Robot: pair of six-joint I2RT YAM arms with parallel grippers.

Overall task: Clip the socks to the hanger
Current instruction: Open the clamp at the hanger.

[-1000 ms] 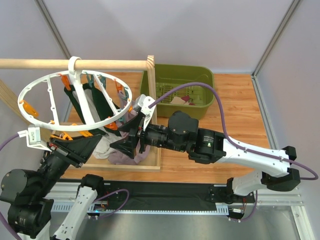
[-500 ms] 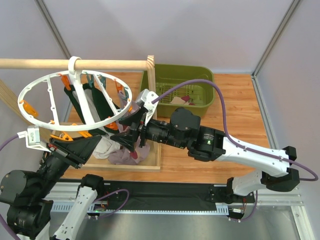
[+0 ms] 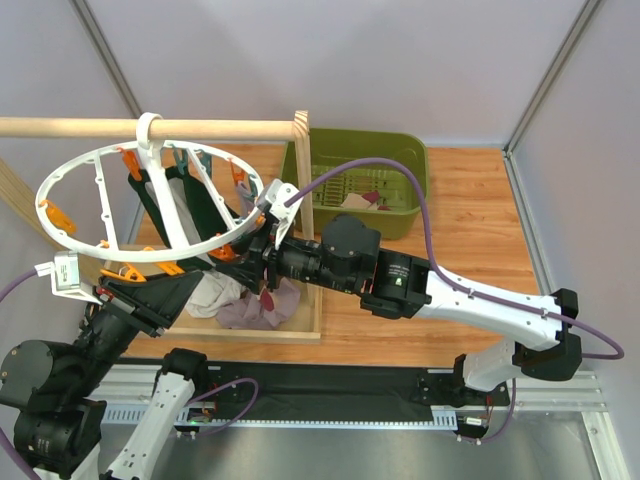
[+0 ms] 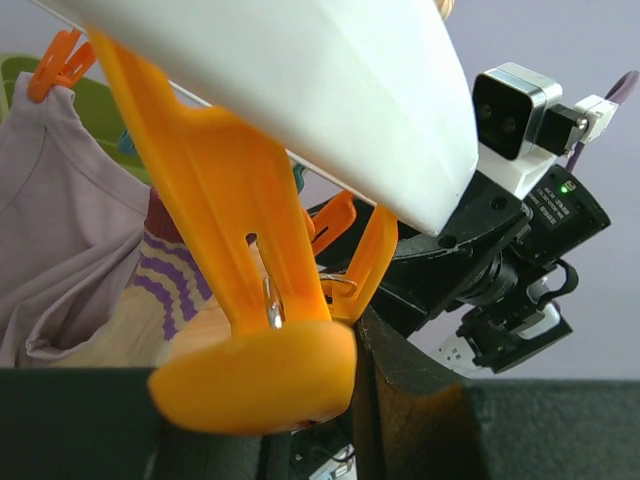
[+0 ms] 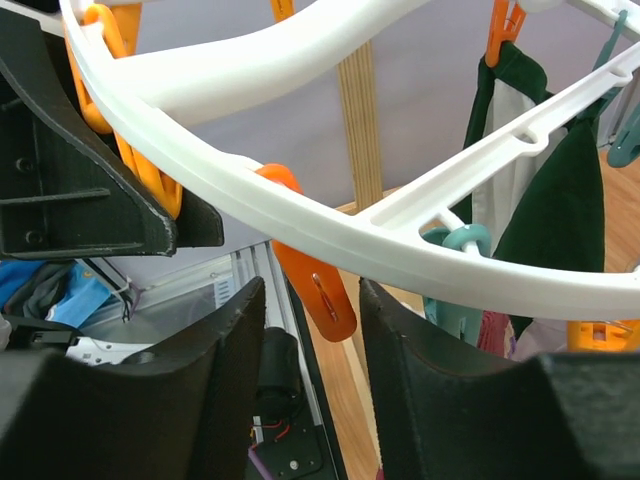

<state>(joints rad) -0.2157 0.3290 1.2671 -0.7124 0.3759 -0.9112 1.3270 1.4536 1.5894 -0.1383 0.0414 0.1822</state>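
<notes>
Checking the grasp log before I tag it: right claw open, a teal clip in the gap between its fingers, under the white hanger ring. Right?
Not quite. The right wrist view shows that the gap of the right claw frames an orange clip, not a teal one. The teal clip hangs further along, outside the gap. The rest holds: the claw is open, under the white hanger ring.

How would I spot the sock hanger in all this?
Find the wooden rod across the upper left. Hooked over it is the hanger, a big white spoked ring. Only it carries little orange and teal clips.
</notes>
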